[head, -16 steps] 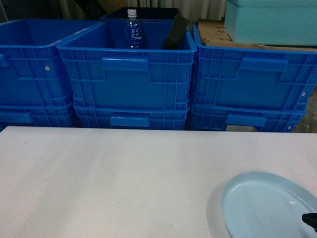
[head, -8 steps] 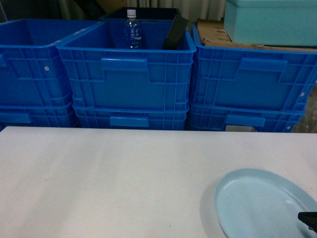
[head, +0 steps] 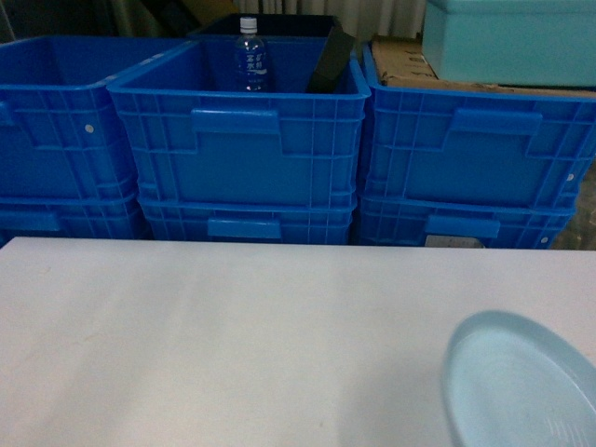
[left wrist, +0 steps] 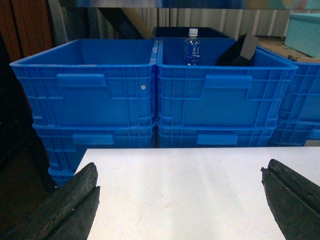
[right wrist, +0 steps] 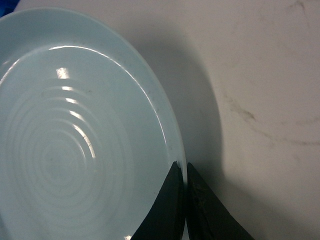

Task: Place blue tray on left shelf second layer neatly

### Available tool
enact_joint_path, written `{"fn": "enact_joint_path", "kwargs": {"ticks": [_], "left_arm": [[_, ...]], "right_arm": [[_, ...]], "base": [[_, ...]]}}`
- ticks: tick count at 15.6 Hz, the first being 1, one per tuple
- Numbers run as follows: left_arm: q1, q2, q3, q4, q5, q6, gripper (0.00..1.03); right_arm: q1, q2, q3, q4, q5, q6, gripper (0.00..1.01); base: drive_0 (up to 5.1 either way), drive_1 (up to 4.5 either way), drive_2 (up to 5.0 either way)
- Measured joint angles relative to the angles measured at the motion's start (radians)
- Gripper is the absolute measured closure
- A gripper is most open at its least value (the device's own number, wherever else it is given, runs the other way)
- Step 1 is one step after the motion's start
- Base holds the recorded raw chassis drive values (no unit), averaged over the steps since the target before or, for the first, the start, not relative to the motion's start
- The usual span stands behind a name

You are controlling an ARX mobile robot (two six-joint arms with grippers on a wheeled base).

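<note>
The pale blue tray (head: pixel 521 382) is at the lower right of the head view, over the white table (head: pixel 214 335), and casts a shadow to its left. In the right wrist view the blue tray (right wrist: pixel 75 140) fills the left side, and my right gripper (right wrist: pixel 181 166) is shut on its rim, one finger inside and one outside. My right gripper does not show in the head view. My left gripper (left wrist: pixel 179 170) hangs open over the table (left wrist: pixel 180 190) with nothing between its fingers. The left shelf is out of view.
Stacked deep-blue crates (head: pixel 237 140) line the far edge of the table. The middle one holds a water bottle (head: pixel 249 56) and a black object (head: pixel 331 60). A teal box (head: pixel 507 37) sits on cardboard (head: pixel 400 60) on the right crate.
The tray slid left, then shifted right and now shows a raised near-left rim. The dark gripper tip seen at the right edge of the head view is gone.
</note>
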Motion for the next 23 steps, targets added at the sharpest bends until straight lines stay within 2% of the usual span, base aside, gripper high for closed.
{"fn": "enact_joint_path", "kwargs": {"ticks": [2,3,5,6,8,9,10,11,12,14,15,18,21,23], "left_arm": [[0.000,0.000,0.000,0.000,0.000,0.000,0.05],[0.000,0.000,0.000,0.000,0.000,0.000,0.05],[0.000,0.000,0.000,0.000,0.000,0.000,0.05],[0.000,0.000,0.000,0.000,0.000,0.000,0.05],[0.000,0.000,0.000,0.000,0.000,0.000,0.05],[0.000,0.000,0.000,0.000,0.000,0.000,0.05],[0.000,0.000,0.000,0.000,0.000,0.000,0.05],[0.000,0.000,0.000,0.000,0.000,0.000,0.05],[0.000,0.000,0.000,0.000,0.000,0.000,0.05],[0.000,0.000,0.000,0.000,0.000,0.000,0.05],[0.000,0.000,0.000,0.000,0.000,0.000,0.05],[0.000,0.000,0.000,0.000,0.000,0.000,0.05],[0.000,0.000,0.000,0.000,0.000,0.000,0.05],[0.000,0.000,0.000,0.000,0.000,0.000,0.05]], "right_arm": [[0.006,-0.095,-0.021,-0.031,0.006,0.011,0.99],[0.031,-0.192,-0.019,-0.047,0.042,0.003,0.99],[0.110,-0.410,0.034,-0.144,0.169,-0.062,0.99],[0.148,-0.510,0.085,-0.204,0.207,-0.077,0.99],[0.223,-0.703,0.196,-0.267,0.323,-0.143,0.99],[0.262,-0.800,0.211,-0.256,0.411,-0.183,0.99],[0.296,-0.889,0.196,-0.261,0.460,-0.222,0.99],[0.306,-0.944,0.164,-0.264,0.481,-0.248,0.99],[0.301,-1.008,0.105,-0.299,0.489,-0.270,0.99],[0.296,-1.123,0.023,-0.376,0.495,-0.278,0.99],[0.297,-1.171,0.005,-0.372,0.494,-0.285,0.99],[0.290,-1.168,-0.009,-0.346,0.489,-0.305,0.99],[0.283,-1.192,-0.015,-0.331,0.456,-0.304,0.99],[0.283,-1.196,-0.015,-0.334,0.455,-0.304,0.99]], "base": [[0.0,0.00,0.0],[0.0,0.00,0.0],[0.0,0.00,0.0],[0.0,0.00,0.0],[0.0,0.00,0.0],[0.0,0.00,0.0],[0.0,0.00,0.0],[0.0,0.00,0.0],[0.0,0.00,0.0],[0.0,0.00,0.0],[0.0,0.00,0.0],[0.0,0.00,0.0],[0.0,0.00,0.0],[0.0,0.00,0.0]]}}
